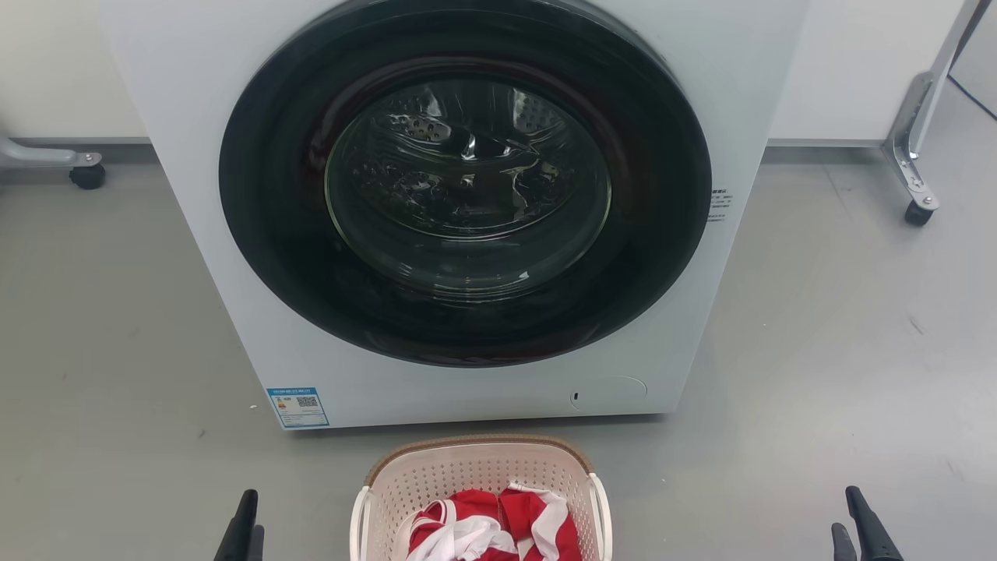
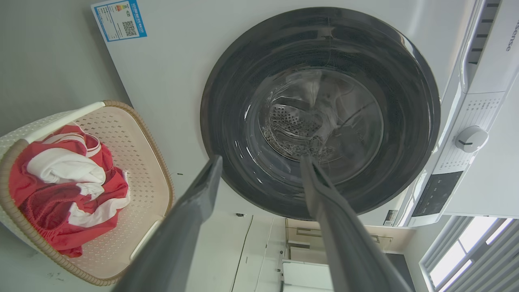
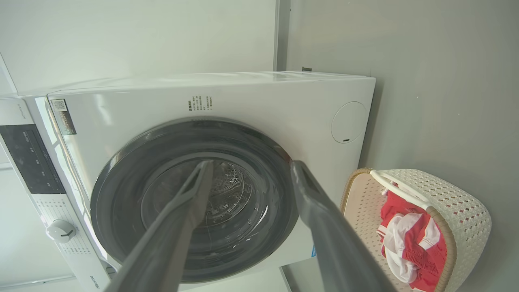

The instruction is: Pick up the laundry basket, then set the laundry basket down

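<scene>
The laundry basket stands on the grey floor at the bottom centre of the head view, right in front of the washing machine. It is cream-white and perforated, with a brown woven rim and white side handles, and red and white clothes lie in it. My left gripper is low at the basket's left and my right gripper far to its right, both clear of it. The left wrist view has the left gripper open and empty, basket at its left. The right gripper is also open, basket at its right.
A white front-loading washing machine with a closed dark round door stands just behind the basket. A metal stand leg on a caster is at the far right, another caster at the far left. Grey floor lies on both sides.
</scene>
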### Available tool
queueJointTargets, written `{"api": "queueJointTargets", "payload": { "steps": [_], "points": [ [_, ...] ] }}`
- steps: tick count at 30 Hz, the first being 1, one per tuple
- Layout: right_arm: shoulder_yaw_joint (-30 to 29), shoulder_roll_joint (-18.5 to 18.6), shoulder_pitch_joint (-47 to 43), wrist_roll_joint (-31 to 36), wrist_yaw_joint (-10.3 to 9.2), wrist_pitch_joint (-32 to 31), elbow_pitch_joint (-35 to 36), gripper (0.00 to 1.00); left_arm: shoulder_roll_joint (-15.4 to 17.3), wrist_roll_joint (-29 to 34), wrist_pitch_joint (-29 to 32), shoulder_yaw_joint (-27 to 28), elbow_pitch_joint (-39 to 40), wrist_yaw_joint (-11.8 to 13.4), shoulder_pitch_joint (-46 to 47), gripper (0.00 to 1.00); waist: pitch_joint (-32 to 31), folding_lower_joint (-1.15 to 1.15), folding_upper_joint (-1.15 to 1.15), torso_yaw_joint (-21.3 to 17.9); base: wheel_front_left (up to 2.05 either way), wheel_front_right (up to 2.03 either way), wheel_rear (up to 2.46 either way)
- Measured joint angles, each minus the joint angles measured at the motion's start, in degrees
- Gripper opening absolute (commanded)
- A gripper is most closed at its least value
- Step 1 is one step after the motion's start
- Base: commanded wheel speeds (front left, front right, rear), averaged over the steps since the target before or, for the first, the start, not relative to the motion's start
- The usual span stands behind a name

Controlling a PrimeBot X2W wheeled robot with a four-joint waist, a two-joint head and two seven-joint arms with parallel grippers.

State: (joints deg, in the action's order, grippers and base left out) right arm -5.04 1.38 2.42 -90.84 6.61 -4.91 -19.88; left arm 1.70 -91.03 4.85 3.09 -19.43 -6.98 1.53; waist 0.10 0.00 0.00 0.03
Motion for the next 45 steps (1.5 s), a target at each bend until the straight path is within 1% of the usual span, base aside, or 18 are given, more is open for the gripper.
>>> {"api": "queueJointTargets", "payload": {
  "steps": [4,9,17,24,25,27,35,40,45],
  "points": [
    [0.68,0.00,0.00,1.16,-0.14,0.90,0.00,1.00,0.01,1.71,-0.60,-0.52,0.30,0.44,-0.01,1.00,-0.02,0.00,0.00,0.01,0.00,0.00,0.00],
    [1.68,0.02,-0.02,3.69,-1.13,1.85,0.09,1.00,0.02,3.96,-1.74,-1.36,1.01,0.98,-0.02,1.00,-0.08,0.00,0.00,0.00,0.00,0.00,0.00],
    [3.76,0.07,-0.05,9.24,-2.93,3.54,0.77,1.00,0.13,11.32,-3.48,-3.10,2.02,2.27,-0.09,1.00,-0.18,0.00,0.00,-0.04,0.00,0.00,0.00],
    [6.12,0.13,-0.10,16.29,-3.72,5.04,1.13,1.00,0.70,18.89,-4.97,-5.69,3.10,3.54,-0.54,1.00,-0.20,0.00,0.00,-0.03,0.00,0.00,0.00],
    [6.53,0.21,-0.10,17.30,-4.13,5.10,1.21,1.00,0.78,20.17,-5.04,-6.01,3.22,3.64,-0.54,1.00,-0.20,0.00,0.00,-0.03,0.00,0.00,0.00],
    [7.39,0.44,-0.12,19.62,-4.20,5.61,1.27,1.00,0.98,22.04,-5.53,-6.64,3.45,4.04,-0.55,1.00,-0.19,0.00,0.00,-0.02,0.00,0.00,0.00],
    [9.98,0.96,-0.40,27.48,-5.66,7.32,2.10,1.00,2.00,31.01,-7.15,-9.24,4.33,5.48,-0.76,1.00,-0.16,0.00,0.00,0.01,0.00,0.00,0.00],
    [11.26,1.07,-0.73,32.10,-6.20,8.32,2.21,1.00,2.36,35.67,-8.37,-10.53,4.80,6.03,-0.88,1.00,-0.14,0.00,0.00,0.04,0.00,0.00,0.00],
    [12.40,1.14,-0.87,36.69,-7.15,9.37,2.31,1.00,2.63,40.41,-9.33,-11.55,5.12,6.83,-1.18,1.00,-0.13,0.00,0.00,0.08,0.00,0.00,0.00]
  ]
}}
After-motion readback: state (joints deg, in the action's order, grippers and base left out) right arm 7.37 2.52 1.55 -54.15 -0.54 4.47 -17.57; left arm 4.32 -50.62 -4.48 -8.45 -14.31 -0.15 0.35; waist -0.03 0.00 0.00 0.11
